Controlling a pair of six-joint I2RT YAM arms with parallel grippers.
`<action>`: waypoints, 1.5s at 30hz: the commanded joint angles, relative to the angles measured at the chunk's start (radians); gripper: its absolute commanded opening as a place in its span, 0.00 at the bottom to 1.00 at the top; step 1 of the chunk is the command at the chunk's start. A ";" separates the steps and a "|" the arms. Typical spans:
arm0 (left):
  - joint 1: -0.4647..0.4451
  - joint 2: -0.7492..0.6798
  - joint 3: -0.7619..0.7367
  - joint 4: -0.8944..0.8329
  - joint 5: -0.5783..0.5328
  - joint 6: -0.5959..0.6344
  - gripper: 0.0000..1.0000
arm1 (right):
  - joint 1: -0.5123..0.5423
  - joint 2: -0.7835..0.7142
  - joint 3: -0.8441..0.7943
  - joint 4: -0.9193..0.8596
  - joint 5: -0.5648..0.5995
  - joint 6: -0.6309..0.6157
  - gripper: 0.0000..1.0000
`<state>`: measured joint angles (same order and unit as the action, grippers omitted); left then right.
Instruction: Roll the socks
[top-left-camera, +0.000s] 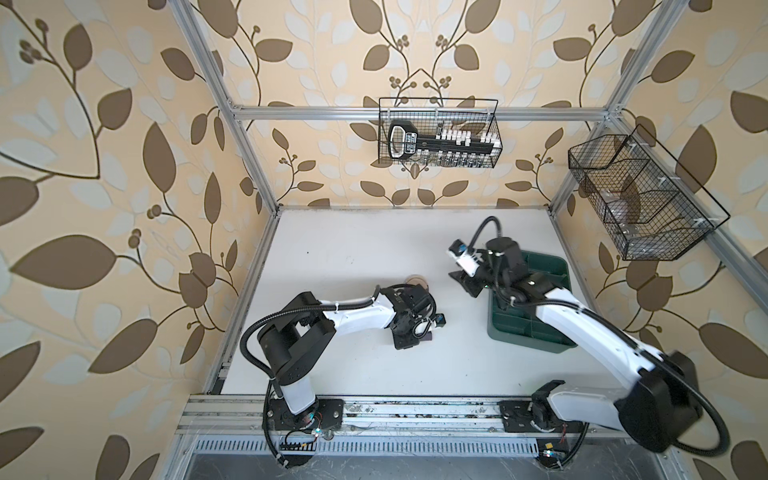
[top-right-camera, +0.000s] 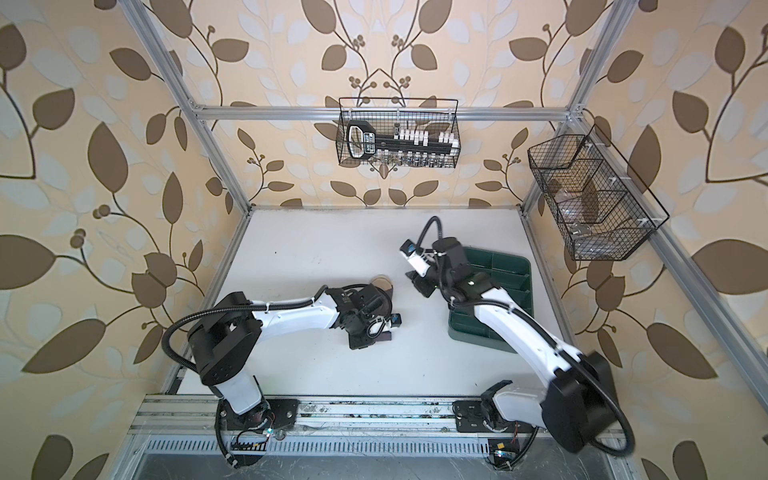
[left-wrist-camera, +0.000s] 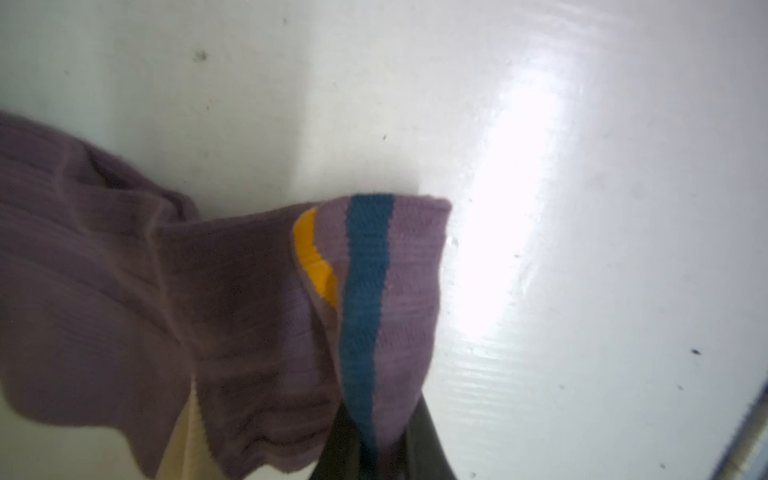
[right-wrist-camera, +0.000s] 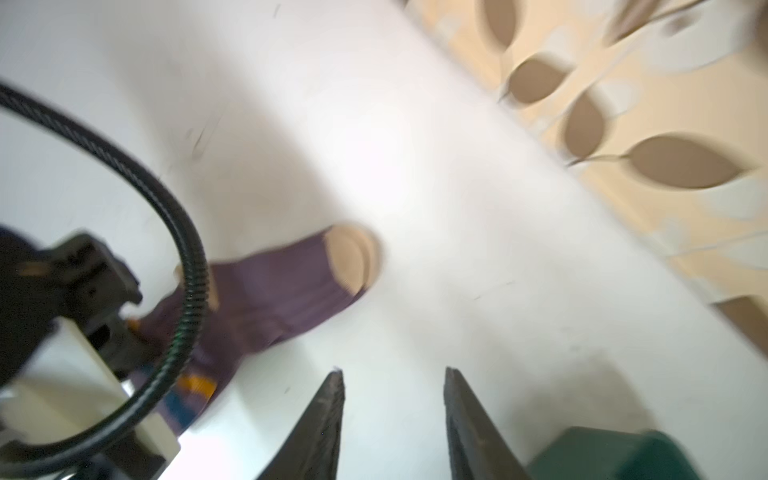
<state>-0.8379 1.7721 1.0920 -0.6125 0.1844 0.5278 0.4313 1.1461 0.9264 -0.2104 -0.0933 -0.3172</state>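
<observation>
Left wrist view: one purple sock (left-wrist-camera: 208, 291) countable, second not distinguishable; left gripper (left-wrist-camera: 378, 419) pinched on its striped cuff; sock on table (top-left-camera: 353, 257) centre, long axis front-to-back, beige toe (top-right-camera: 381, 283) toward far wall; right gripper (right-wrist-camera: 392, 374) parted, empty, beside one green tray (top-left-camera: 552, 270)

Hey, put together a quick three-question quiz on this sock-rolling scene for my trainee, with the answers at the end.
1. True or false: the right pincer is holding the purple sock.
2. Multiple choice: what colour is the sock's toe? A beige, B green, C black.
3. Short answer: which two stripes show on the sock next to the left pincer, which is shut on it?

Key
1. False: its jaws stand open and empty, away from the sock.
2. A.
3. An orange stripe and a blue stripe.
</observation>
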 joint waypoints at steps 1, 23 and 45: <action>0.062 0.116 0.089 -0.203 0.230 -0.004 0.06 | -0.005 -0.140 -0.091 0.161 0.108 0.115 0.42; 0.260 0.382 0.346 -0.385 0.391 -0.046 0.09 | 0.671 0.275 -0.391 0.507 0.466 -0.508 0.48; 0.260 0.394 0.355 -0.386 0.382 -0.057 0.11 | 0.566 0.444 -0.327 0.334 0.405 -0.470 0.37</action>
<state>-0.5751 2.1292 1.4517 -1.0142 0.6525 0.4709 1.0046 1.6142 0.6231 0.2123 0.3111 -0.8028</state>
